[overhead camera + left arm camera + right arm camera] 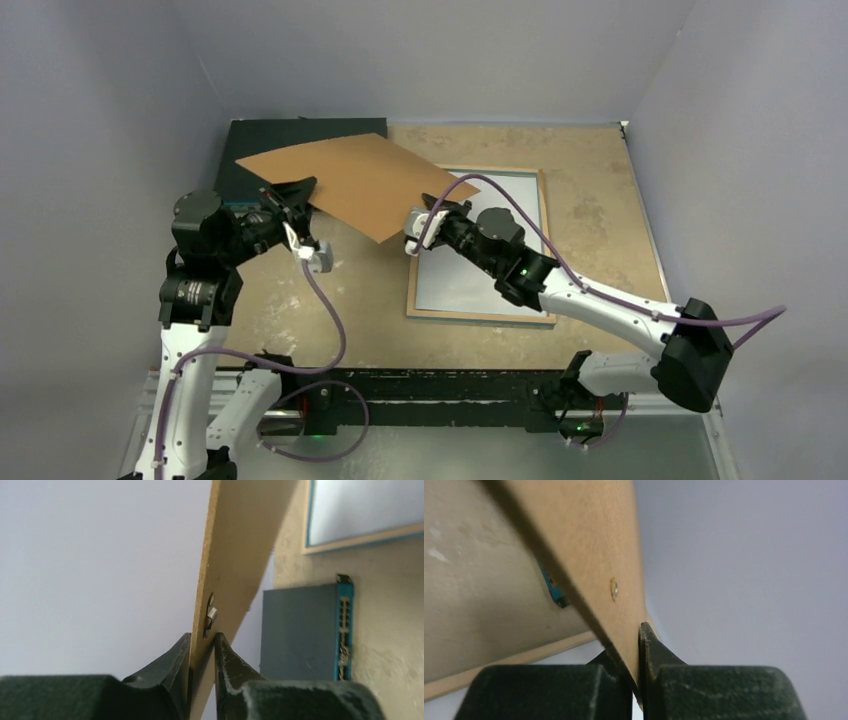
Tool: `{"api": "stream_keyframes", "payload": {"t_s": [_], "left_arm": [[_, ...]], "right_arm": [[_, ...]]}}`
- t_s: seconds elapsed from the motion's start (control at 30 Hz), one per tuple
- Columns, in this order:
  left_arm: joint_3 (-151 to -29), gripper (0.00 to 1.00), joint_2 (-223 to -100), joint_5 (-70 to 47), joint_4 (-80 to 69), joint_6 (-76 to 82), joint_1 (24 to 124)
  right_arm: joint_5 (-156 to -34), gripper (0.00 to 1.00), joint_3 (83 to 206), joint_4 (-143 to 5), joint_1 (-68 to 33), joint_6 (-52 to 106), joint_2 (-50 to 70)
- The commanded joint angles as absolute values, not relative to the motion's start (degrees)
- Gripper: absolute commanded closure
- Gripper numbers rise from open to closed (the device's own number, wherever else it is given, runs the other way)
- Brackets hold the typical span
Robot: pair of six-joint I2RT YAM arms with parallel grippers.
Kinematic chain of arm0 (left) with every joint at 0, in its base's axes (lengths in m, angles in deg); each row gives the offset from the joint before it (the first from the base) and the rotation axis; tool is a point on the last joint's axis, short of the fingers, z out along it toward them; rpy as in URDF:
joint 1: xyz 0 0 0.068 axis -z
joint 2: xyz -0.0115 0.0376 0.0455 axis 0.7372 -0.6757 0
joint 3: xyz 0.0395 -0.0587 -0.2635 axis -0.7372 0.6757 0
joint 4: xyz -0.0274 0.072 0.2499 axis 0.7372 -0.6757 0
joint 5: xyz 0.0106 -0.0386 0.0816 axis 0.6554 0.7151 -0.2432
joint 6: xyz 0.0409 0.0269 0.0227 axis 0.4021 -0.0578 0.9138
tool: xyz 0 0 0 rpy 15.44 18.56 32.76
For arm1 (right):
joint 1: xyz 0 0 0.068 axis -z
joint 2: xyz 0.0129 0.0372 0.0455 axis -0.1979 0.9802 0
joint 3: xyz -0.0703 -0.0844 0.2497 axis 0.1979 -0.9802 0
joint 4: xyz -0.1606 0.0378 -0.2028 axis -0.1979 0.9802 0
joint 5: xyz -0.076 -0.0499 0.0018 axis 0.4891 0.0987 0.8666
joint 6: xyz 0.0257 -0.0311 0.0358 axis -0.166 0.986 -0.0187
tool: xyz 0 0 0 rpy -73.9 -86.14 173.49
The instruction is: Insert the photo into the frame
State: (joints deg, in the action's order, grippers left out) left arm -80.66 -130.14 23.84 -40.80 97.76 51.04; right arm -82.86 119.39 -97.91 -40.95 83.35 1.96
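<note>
At the far left a dark box [290,132] lies flat on the table [600,200], and over its near edge the left pincer [303,192] is clamped on the near-left edge of the backing board [360,180]. The right pincer [440,208] pinches the board's near-right corner, so the two carry it tilted and clear of the table, probably to free the opening below. To the right the frame [480,316] lies back-up on the table, showing a pale grey panel; I cannot tell whether that is the photo lying face-down or bare glass.

White arms [612,306], black joints [692,356], purple cables [338,322]
</note>
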Motion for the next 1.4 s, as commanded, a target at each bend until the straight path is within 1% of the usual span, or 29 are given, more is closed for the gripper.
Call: {"api": "stream_keyframes", "payload": {"t_s": [0.0,0.03,0.07,0.1,0.13,0.17,0.33,0.4,0.53,0.63,0.8,0.93,1.13,1.2,1.3,1.37], "left_arm": [[-81.1,0.77,-131.1,19.9,-8.2,75.7,50.9],[-81.3,0.61,-131.7,18.0,-4.0,71.6,50.9],[-81.6,0.38,-132.4,16.2,-0.7,68.7,50.9],[-82.2,0.23,-133.2,14.3,1.9,66.6,51.0],[-82.9,0.17,-134.5,11.9,4.4,63.6,51.0],[-83.9,0.15,-135.5,9.5,6.5,61.0,50.9],[-92.2,0.10,-141.2,-2.2,8.8,49.1,51.0],[-97.6,0.09,-143.7,-7.0,7.2,44.3,50.9],[-104.7,0.04,-147.5,-12.5,3.4,35.3,51.0],[-108.7,0.02,-149.0,-12.0,-1.2,32.0,50.9],[-111.4,0.00,-150.4,-6.2,-10.1,32.5,50.9],[-114.2,0.00,-153.1,-9.0,-15.1,31.7,50.8],[-115.5,0.00,-155.9,-12.2,-17.6,31.6,48.6],[-115.9,0.01,-157.2,-10.8,-19.7,30.1,45.8],[-116.8,0.02,-160.1,-5.9,-25.1,26.2,40.0],[-116.4,0.04,-162.5,-4.9,-30.0,26.6,39.0]], "right_arm": [[-88.6,1.00,125.0,-98.4,-42.5,69.7,-2.4],[-89.7,1.00,125.7,-97.3,-42.5,68.6,-2.6],[-91.0,1.00,126.3,-96.4,-42.5,68.0,-2.6],[-92.2,1.00,127.0,-95.5,-42.5,67.3,-2.5],[-94.3,1.00,127.9,-94.3,-42.5,67.0,-2.4],[-95.7,1.00,128.8,-92.5,-42.5,66.6,-2.0],[-99.3,1.00,134.0,-85.8,-42.5,62.6,-0.1],[-99.8,1.00,135.8,-84.0,-42.3,58.2,0.6],[-100.5,1.00,138.7,-82.1,-40.2,52.5,1.4],[-103.0,1.00,140.3,-80.0,-37.2,47.5,2.2],[-115.8,1.00,140.6,-80.4,-27.6,35.5,4.4],[-125.1,1.00,143.0,-80.0,-20.9,24.8,8.2],[-136.2,1.00,140.2,-88.4,-12.8,7.4,10.2],[-137.7,1.00,139.8,-89.3,-10.7,3.1,11.1],[-142.1,1.00,137.3,-94.5,-6.8,-6.7,12.5],[-144.1,1.00,134.6,-99.7,-4.3,-13.7,13.0]]}}
